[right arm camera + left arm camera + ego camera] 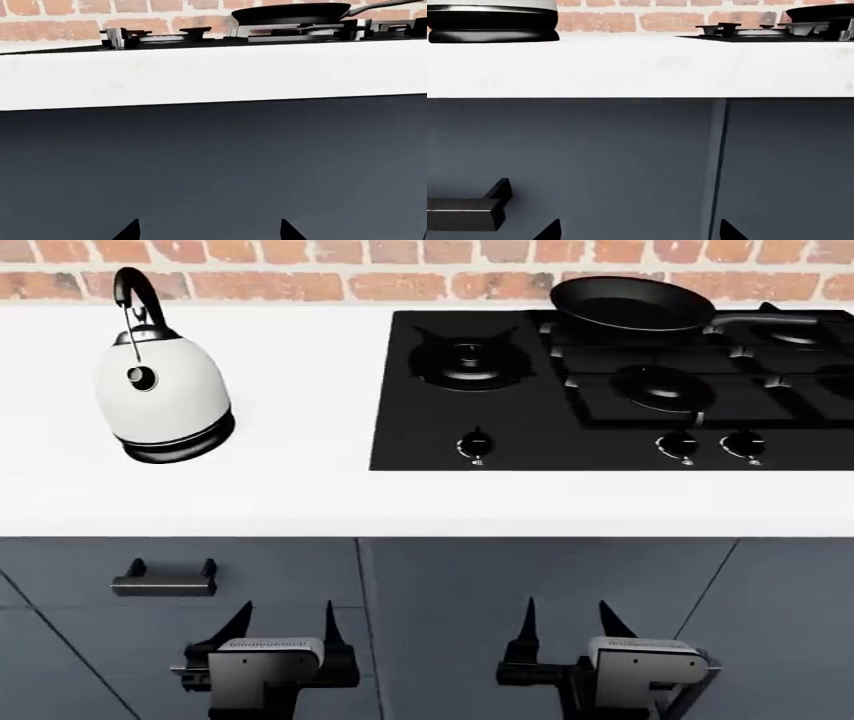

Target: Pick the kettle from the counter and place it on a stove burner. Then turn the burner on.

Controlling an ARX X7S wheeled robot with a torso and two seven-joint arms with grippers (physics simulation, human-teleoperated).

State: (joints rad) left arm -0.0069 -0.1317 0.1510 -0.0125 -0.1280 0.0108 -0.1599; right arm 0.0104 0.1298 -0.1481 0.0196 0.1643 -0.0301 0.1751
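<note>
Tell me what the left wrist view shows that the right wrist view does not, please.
Only the left wrist view shows the dark base of the kettle standing on the counter, and a black drawer handle on the cabinet front. Only the right wrist view shows the whole frying pan with its handle, sitting on the cooktop grates. Both share the white counter edge, the brick wall, the grey cabinet front, part of the cooktop grates, and two dark gripper fingertips spread apart.

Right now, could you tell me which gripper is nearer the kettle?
Left. The left gripper sits below the kettle, slightly to its right; the right gripper is farther right, under the cooktop.
</note>
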